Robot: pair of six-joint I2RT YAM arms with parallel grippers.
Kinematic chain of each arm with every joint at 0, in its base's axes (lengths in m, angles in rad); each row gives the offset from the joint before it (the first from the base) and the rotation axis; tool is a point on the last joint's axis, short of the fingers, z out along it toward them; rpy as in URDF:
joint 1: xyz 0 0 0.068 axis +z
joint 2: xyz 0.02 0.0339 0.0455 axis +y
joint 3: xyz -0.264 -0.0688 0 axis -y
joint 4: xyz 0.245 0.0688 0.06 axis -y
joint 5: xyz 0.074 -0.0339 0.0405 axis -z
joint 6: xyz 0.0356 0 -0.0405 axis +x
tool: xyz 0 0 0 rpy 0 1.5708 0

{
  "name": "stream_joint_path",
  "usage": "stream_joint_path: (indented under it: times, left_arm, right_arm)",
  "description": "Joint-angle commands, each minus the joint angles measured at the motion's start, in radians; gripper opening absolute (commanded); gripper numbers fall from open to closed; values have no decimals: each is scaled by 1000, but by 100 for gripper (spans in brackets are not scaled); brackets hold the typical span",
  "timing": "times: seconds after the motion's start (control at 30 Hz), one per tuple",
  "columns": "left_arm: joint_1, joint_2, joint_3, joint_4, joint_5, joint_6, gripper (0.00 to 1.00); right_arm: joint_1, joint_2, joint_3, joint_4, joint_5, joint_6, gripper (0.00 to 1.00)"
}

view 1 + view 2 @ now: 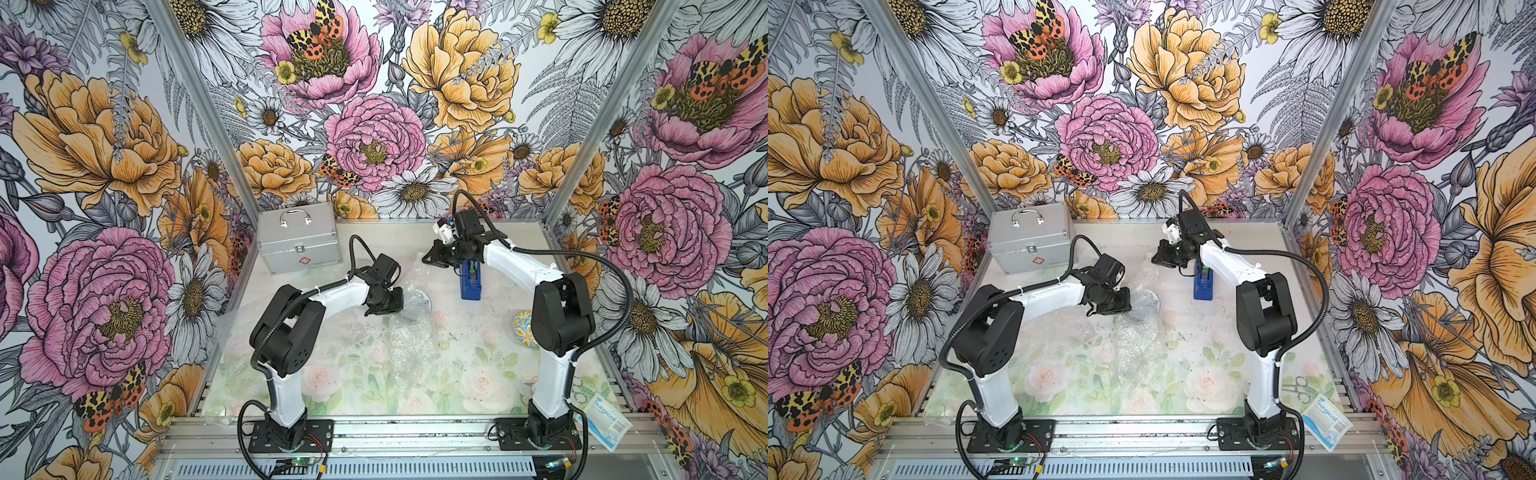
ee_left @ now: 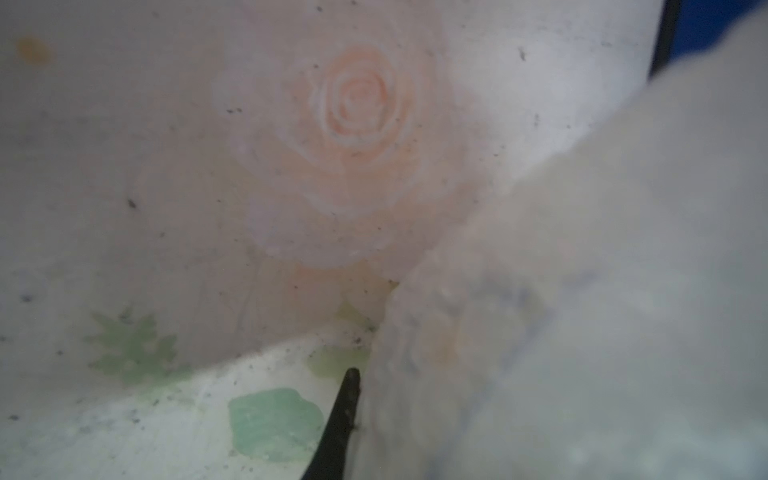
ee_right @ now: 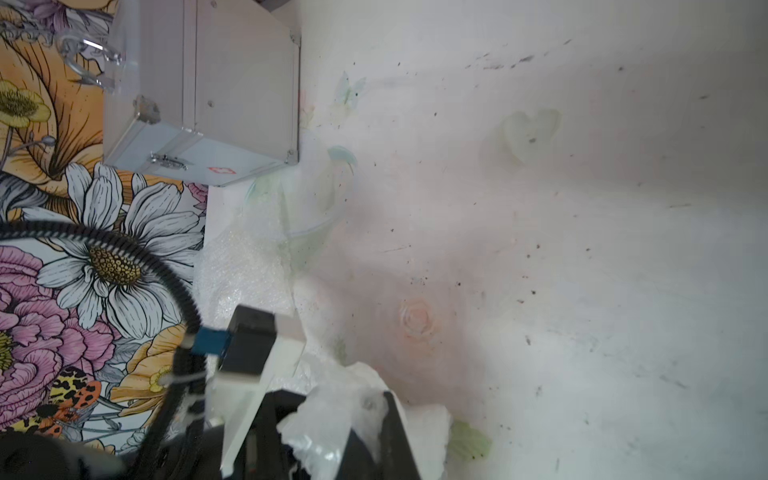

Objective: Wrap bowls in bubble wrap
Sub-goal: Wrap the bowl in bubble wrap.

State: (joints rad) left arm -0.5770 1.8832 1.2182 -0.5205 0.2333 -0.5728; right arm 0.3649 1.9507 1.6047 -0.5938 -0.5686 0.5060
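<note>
One bowl [image 1: 417,302] lies mid-table under the bubble wrap [image 1: 409,338], its blue pattern dimly showing through in both top views [image 1: 1145,303]. My left gripper [image 1: 385,306] is low at that bowl's left edge. In the left wrist view one dark finger [image 2: 340,428] presses against the wrap [image 2: 582,316], which hides the other finger. My right gripper [image 1: 432,258] is shut on a raised corner of the wrap [image 3: 332,415], behind the bowl. A second bowl [image 1: 523,330] peeks out beside the right arm.
A blue tape dispenser [image 1: 471,284] stands just right of the right gripper. A silver case [image 1: 297,239] sits at the back left. Scissors [image 1: 1298,388] and a surgical packet [image 1: 604,419] lie at the front right. More wrap [image 1: 241,328] lies under the left arm.
</note>
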Motion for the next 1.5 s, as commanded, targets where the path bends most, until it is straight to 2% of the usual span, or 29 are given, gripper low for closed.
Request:
stream_joint_path:
  times: [0.0, 0.13, 0.2, 0.33, 0.53, 0.67, 0.73, 0.8, 0.87, 0.9, 1.0, 1.17, 1.23, 1.33, 1.47]
  left_arm:
    - [26, 27, -15, 73, 60, -119, 0]
    - [63, 59, -70, 206, 138, -252, 0]
    - [68, 54, -102, 261, 150, -298, 0]
    - [69, 45, -116, 269, 140, -312, 0]
    - [76, 34, -123, 252, 153, -318, 2]
    - [89, -49, -153, 224, 133, -325, 35]
    - [98, -110, -152, 195, 114, -317, 47]
    - [102, -130, -130, 158, 99, -300, 56]
    - [109, -137, -113, 152, 95, -287, 72]
    - [111, -133, -105, 152, 92, -280, 75]
    - [102, -88, -66, 155, 105, -259, 76]
    - [58, 16, -12, 154, 105, -228, 71]
    - [49, 35, -13, 154, 99, -235, 64]
    - [39, 24, -36, 158, 76, -243, 60]
    - [37, 18, -59, 157, 69, -240, 55]
  right_arm:
    - [82, -85, -63, 0, 76, -4, 0]
    - [197, -119, -179, 23, 206, 33, 0]
    - [221, -117, -239, 44, 240, 68, 0]
    - [238, -111, -343, 95, 267, 101, 0]
    - [230, -71, -369, 95, 305, 80, 0]
    - [223, -65, -349, 96, 294, 76, 0]
    - [223, -63, -340, 95, 289, 74, 0]
    - [222, -59, -338, 95, 286, 74, 0]
    - [223, -56, -340, 95, 284, 73, 0]
    - [223, -55, -342, 97, 282, 74, 0]
    - [226, -66, -347, 100, 283, 73, 0]
    - [230, -103, -356, 98, 292, 75, 12]
    - [232, -135, -363, 98, 299, 80, 19]
    - [232, -205, -380, 95, 325, 97, 33]
    - [235, -278, -388, 84, 353, 123, 42]
